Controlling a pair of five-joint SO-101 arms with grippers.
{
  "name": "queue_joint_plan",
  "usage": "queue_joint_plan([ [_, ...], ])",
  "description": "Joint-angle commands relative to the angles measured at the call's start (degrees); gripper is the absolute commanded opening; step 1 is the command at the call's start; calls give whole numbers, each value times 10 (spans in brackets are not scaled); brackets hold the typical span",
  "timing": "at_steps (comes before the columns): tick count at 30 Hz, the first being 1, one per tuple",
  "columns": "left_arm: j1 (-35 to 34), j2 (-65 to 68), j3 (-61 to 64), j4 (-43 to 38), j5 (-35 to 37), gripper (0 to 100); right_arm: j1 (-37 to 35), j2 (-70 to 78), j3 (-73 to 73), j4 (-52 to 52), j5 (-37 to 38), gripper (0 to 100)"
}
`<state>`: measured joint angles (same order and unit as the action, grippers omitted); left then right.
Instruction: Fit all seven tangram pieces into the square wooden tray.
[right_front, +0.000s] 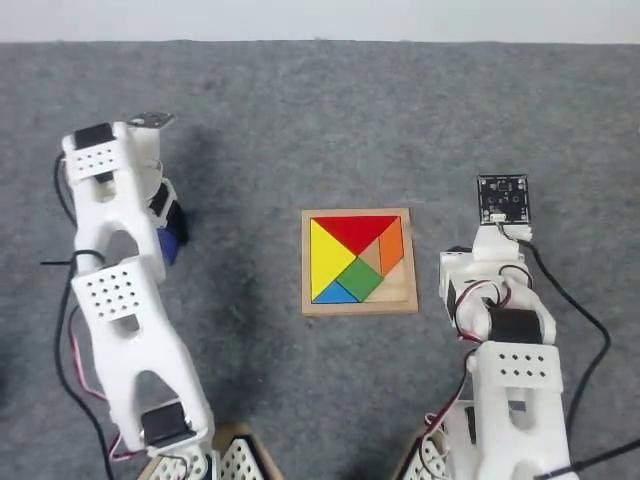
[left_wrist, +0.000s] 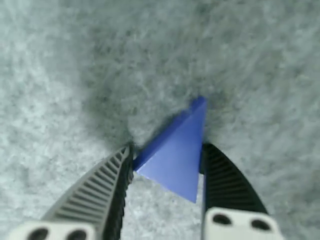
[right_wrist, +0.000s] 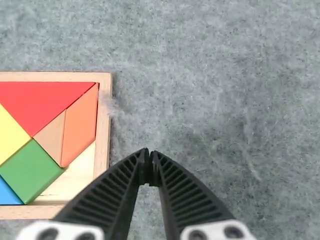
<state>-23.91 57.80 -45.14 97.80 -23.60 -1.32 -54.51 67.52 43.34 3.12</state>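
The square wooden tray (right_front: 360, 308) lies mid-table, holding a red triangle (right_front: 355, 230), a yellow triangle (right_front: 328, 262), a green square (right_front: 360, 277), an orange parallelogram (right_front: 391, 247), a small blue triangle (right_front: 336, 293) and a small wood-coloured triangle (right_front: 372, 258). Its near-right corner shows bare wood (right_wrist: 75, 182). At the far left, my left gripper (left_wrist: 167, 160) is closing on a larger blue triangle (left_wrist: 175, 155), also seen under that arm as the blue triangle (right_front: 170, 240), low over the carpet. My right gripper (right_wrist: 149, 157) is shut and holds nothing, just beside the tray's right rim (right_wrist: 104, 125).
Grey carpet covers the table. The left arm (right_front: 120, 290) stands along the left side and the right arm (right_front: 505, 330) along the right, with open carpet between each arm and the tray and behind it.
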Motion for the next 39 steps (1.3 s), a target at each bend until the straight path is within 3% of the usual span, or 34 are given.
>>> queue_joint_plan([
  [1,32,-5,-22,-4,-4,163,-5,-17,-7,4,7,7],
  [11,64,-59,-17,28,20,48,-5,-19,-7,4,7,7],
  [16,105,-120,80,25,1,36,-4,-19,-7,4,7,7],
  [23,113,-140,178,-57,1,38,-3,-19,-7,4,7,7],
  [35,105,-129,182,-95,14,103,-2,-20,-7,4,7,7],
  [39,108,-113,182,-96,11,10,-2,-20,-7,4,7,7],
])
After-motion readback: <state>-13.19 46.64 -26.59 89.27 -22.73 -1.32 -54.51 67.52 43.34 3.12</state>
